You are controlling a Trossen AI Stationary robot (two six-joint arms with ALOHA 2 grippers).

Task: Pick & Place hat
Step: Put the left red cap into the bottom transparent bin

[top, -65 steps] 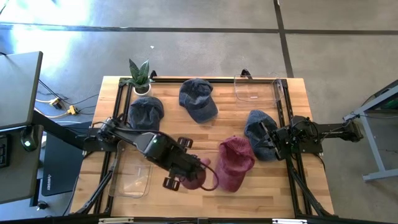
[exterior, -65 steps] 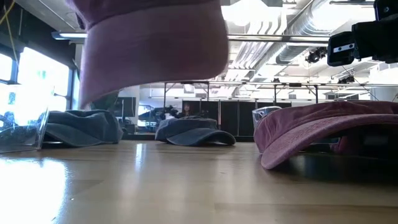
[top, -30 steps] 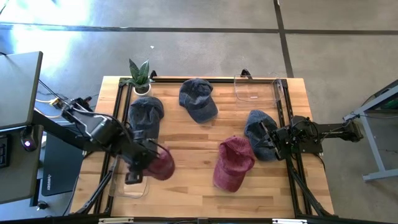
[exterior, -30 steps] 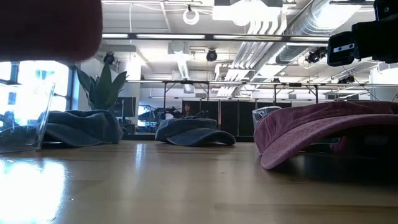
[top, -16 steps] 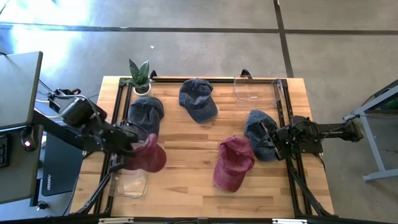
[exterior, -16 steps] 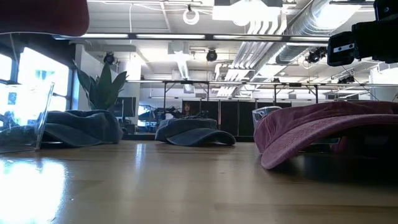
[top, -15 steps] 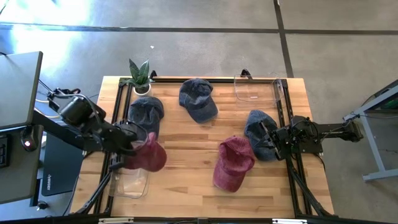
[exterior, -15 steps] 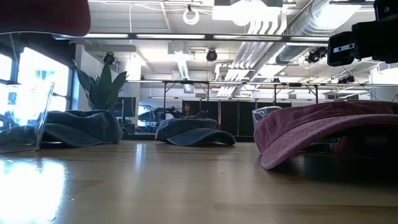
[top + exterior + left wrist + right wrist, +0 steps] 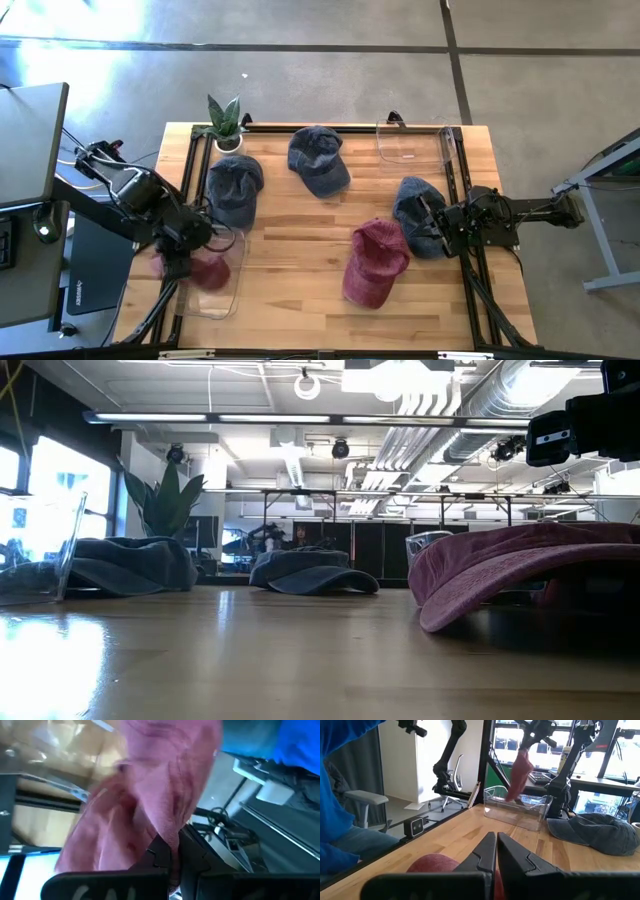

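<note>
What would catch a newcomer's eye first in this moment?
The left gripper, shut on a dark red hat, dangles it over the clear bin at the table's front left corner. A second red hat lies mid-table, with three blue-grey hats around; the right gripper waits shut at the right edge.

So the left gripper point(image 9: 178, 262) is over the table's point(image 9: 300, 215) front-left corner, with a hat point(image 9: 205, 270) hanging from it into the clear bin point(image 9: 232, 290) there; behind that bin sits another hat point(image 9: 235, 185), and the plant point(image 9: 224, 120) is in the back-left corner; a third hat point(image 9: 318, 158) lies back-centre, a second bin point(image 9: 412, 143) back-right; the right gripper point(image 9: 432, 225) rests over a hat point(image 9: 412, 212) at the right edge, with one more hat point(image 9: 376, 262) just left of it.
</note>
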